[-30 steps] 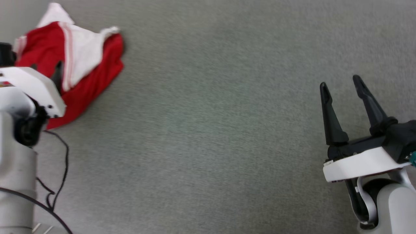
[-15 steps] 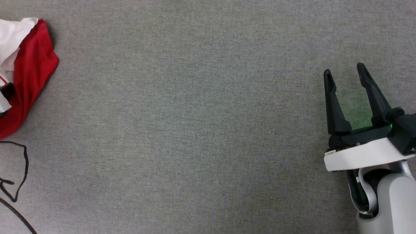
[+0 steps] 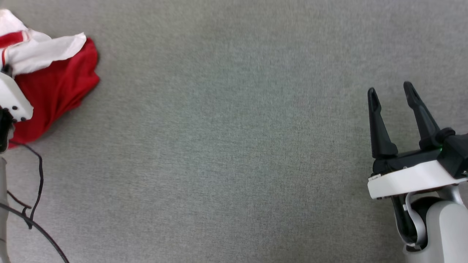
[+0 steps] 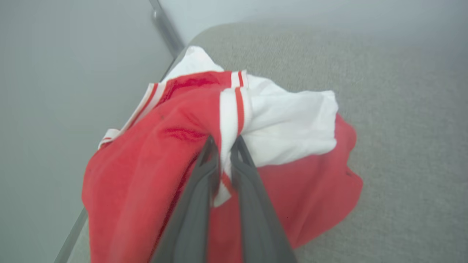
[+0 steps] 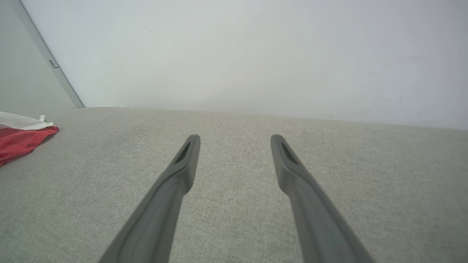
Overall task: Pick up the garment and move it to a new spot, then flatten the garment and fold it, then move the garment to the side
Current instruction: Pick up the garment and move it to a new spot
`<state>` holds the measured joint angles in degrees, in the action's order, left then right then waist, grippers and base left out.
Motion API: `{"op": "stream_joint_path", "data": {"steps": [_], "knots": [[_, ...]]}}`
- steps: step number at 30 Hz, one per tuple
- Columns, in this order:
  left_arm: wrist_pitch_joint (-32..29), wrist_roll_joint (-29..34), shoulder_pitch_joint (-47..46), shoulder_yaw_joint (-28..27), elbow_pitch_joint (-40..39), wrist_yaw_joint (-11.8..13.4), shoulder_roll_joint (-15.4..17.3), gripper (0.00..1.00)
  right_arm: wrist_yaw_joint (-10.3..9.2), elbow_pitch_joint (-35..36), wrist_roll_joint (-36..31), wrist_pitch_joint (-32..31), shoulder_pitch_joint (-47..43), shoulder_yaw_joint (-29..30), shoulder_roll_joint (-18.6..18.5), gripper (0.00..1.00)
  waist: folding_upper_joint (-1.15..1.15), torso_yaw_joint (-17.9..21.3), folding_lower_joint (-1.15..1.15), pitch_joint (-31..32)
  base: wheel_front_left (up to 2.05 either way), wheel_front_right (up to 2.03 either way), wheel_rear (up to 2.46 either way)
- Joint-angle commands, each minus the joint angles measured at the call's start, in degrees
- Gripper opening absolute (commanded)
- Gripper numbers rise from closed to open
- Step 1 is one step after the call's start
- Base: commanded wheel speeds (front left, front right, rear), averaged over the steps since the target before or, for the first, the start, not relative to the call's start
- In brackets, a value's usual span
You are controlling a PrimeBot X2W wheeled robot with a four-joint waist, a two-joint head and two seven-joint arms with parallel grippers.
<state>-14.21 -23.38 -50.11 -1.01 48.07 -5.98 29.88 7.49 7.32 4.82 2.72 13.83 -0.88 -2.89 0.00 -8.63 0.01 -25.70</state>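
The garment [image 3: 55, 87], a crumpled red T-shirt with white sleeves and striped trim, lies bunched at the far left of the grey surface. In the left wrist view the garment [image 4: 153, 153] hangs from my left gripper [image 4: 225, 144], which is shut on a striped white fold of it. The white housing of my left wrist [image 3: 12, 100] covers part of the cloth in the head view. My right gripper [image 3: 391, 95] stands open at the right, nothing between its fingers, far from the shirt. A corner of the garment [image 5: 20, 140] shows at the left of the right wrist view.
A grey fabric surface [image 3: 234, 146] spreads across the middle. Black cables [image 3: 34, 197] loop at the lower left beside my left arm. A pale wall [image 5: 256, 54] rises behind the surface, with a metal frame bar [image 4: 166, 27] near the garment's far side.
My left arm and the garment have shifted in the head view. The garment's white sleeve has changed shape and now spreads over the red cloth, held by my left gripper. The right gripper stays open.
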Motion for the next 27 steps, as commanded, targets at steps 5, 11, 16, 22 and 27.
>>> {"op": "stream_joint_path", "data": {"steps": [5, 11, 16, 22, 27], "knots": [[10.2, 2.3, -1.3, 1.5, -3.2, 0.3, -1.2, 0.0, 0.0, -0.7, 1.4, 0.3, -2.9, 0.9, 0.0, 1.0, 0.0, -1.4, -0.01, 8.2, 0.0, 0.0, 0.0], [17.9, 2.3, -0.6, 3.0, -7.9, 0.1, -4.6, 0.0, 0.0, -0.7, 2.3, 0.4, -5.8, 1.6, 0.0, 1.0, 0.0, -0.5, -0.01, 14.8, 0.0, 0.0, 0.0], [20.2, 2.4, 2.8, 5.2, -13.6, -0.2, -8.0, 0.0, 0.0, -0.5, 3.4, 0.3, -8.2, 1.5, 0.0, 1.0, 0.0, 2.0, -0.01, 19.6, 0.0, 0.0, 0.0], [20.7, 1.7, 9.4, 8.2, -23.6, 0.4, -13.0, 0.0, 0.0, 1.1, 4.0, -0.6, -10.4, 2.0, 0.0, 1.0, 0.0, 5.7, -0.01, 22.1, 0.0, 0.0, 0.0], [19.4, 0.5, 17.3, 12.2, -31.8, 0.4, -18.0, 0.0, 0.0, 1.9, 4.7, -1.1, -11.8, 2.3, 0.0, 1.0, 0.0, 8.6, -0.01, 22.4, 0.0, 0.0, 0.0]]}}
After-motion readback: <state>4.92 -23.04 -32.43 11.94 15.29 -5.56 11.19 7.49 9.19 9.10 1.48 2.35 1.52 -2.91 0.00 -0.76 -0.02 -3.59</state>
